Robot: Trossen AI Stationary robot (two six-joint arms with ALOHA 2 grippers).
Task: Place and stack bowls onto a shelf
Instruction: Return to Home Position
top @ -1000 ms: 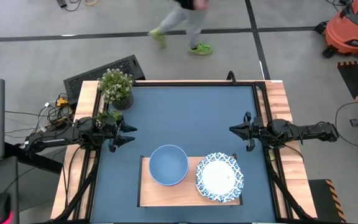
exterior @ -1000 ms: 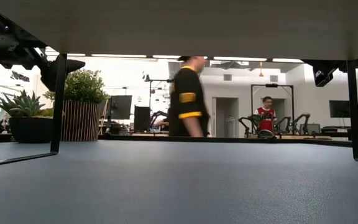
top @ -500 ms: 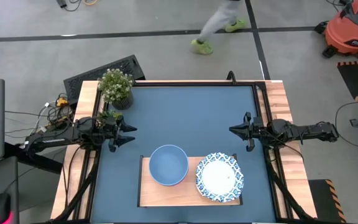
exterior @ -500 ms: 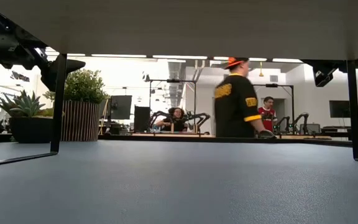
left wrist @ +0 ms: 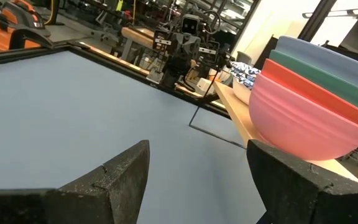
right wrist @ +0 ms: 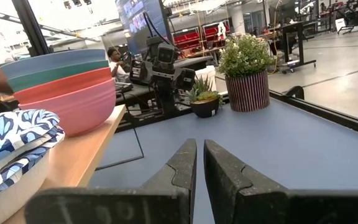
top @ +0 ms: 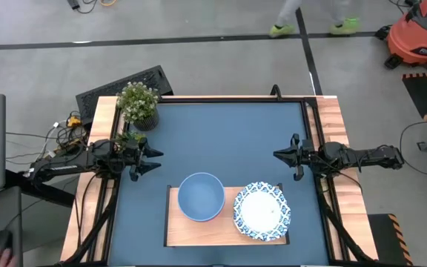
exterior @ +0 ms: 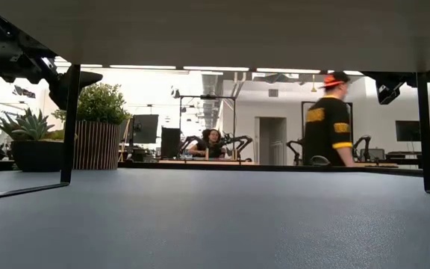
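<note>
The light-wood shelf (top: 224, 231) stands near the table's near edge on thin dark legs (exterior: 69, 123). On its left part is a stack of four bowls (top: 201, 196): pink lowest, then red-orange, then green, pale blue on top (left wrist: 316, 93). To its right is a stack of white bowls with blue patterned rims (top: 262, 211), which also shows in the right wrist view (right wrist: 11, 143). My left gripper (top: 150, 159) is open and empty at the table's left edge (left wrist: 197, 149). My right gripper (top: 282, 156) is shut and empty at the right edge (right wrist: 199, 146).
A potted plant with pale flowers (top: 138, 104) stands at the far left corner, and a small succulent (top: 128, 139) next to my left arm. The dark blue table top (top: 228, 141) lies between the grippers. A person (exterior: 328, 123) walks beyond the far edge.
Both arms and all the bowls have kept still. A person beyond the table's far edge has walked from the middle toward the right.
</note>
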